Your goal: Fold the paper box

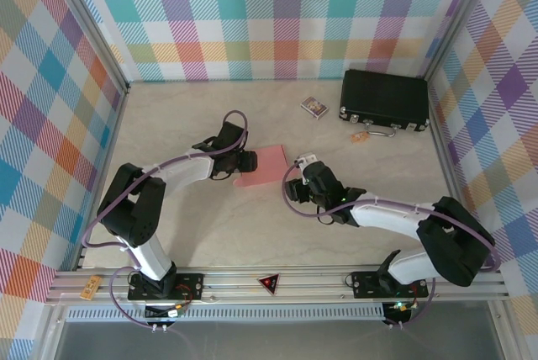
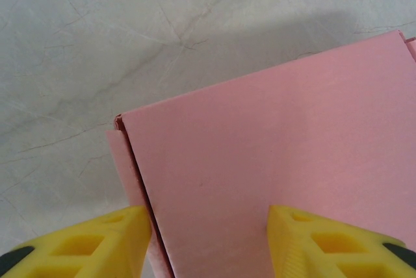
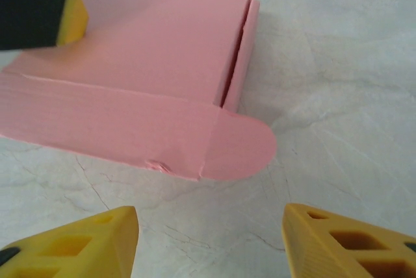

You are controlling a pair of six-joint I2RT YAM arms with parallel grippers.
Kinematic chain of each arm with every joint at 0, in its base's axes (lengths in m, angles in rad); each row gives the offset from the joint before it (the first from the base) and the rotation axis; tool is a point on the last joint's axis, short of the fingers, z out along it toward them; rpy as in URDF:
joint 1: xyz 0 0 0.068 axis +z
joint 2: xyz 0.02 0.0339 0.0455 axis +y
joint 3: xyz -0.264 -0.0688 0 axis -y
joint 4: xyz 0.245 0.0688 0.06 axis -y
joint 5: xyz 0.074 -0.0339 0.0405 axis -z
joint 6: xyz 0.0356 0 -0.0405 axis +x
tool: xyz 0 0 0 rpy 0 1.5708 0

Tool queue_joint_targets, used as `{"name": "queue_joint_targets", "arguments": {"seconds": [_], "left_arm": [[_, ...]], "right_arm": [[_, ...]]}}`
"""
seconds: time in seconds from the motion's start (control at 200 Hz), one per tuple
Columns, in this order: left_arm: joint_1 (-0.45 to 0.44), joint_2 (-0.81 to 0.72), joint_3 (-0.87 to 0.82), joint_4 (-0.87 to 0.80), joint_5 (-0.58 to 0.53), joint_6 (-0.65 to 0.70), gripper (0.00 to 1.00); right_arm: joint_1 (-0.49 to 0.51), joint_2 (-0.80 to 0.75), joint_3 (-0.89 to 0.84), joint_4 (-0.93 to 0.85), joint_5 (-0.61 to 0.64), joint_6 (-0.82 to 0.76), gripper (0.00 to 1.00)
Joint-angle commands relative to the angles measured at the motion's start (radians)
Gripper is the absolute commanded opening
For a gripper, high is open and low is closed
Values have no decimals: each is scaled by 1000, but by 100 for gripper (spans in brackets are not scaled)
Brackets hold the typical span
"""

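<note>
The paper box (image 1: 264,166), where is it lying from above?
— It is lying on the table (image 1: 210,234) between the two arms, well apart from the black case (image 1: 385,97) and the little card pack (image 1: 314,107). The left gripper (image 1: 242,161) is sitting at its left end and the right gripper (image 1: 303,165) is hovering just beside its right end.
— What is the left wrist camera showing?
— The box (image 2: 273,161) is running under the left gripper (image 2: 208,226). Its fingers are standing apart, one beside the narrow side wall, the other over the flat top panel. Whether they are pressing down I cannot tell, since the tips are cut off at the bottom edge.
— And the right wrist camera?
— The right gripper (image 3: 208,226) is hanging with its fingers spread wide and nothing between them, just short of the box (image 3: 130,50). A long front flap is lying out flat, ending in a rounded tab (image 3: 244,145). One finger (image 3: 62,21) of the left gripper is showing at the box's far corner.
— So what is the step asking for?
— I am judging it to be folding that flap up and tucking the tab in. The right fingers should be coming in low under the tab, lifting along the crease, while the left is steadying the box so it is not sliding.
— Anything hard to read?
— The dark gap beside the side wall is hiding the inside, and there is a small crumple on the flap's edge that I am not making out clearly
</note>
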State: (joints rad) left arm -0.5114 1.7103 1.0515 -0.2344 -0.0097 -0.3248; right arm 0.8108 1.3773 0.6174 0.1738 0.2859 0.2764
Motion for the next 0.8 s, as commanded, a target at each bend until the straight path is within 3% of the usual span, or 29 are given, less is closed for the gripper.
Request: {"name": "queue_joint_targets", "arguments": {"seconds": [0.0,0.335,0.795], "left_arm": [[-9,38,-11,-80,-24,1,52],[-15,34,-17,-79,-21,9,54],[-22,-21,-85,-85,-7,-44,54]], "right_arm": [[-13,0,72,-37,-20,-8,60],[-147,251,324,-148,-248,-29,50],[-161,479,470,-281,-260,-30,40]]}}
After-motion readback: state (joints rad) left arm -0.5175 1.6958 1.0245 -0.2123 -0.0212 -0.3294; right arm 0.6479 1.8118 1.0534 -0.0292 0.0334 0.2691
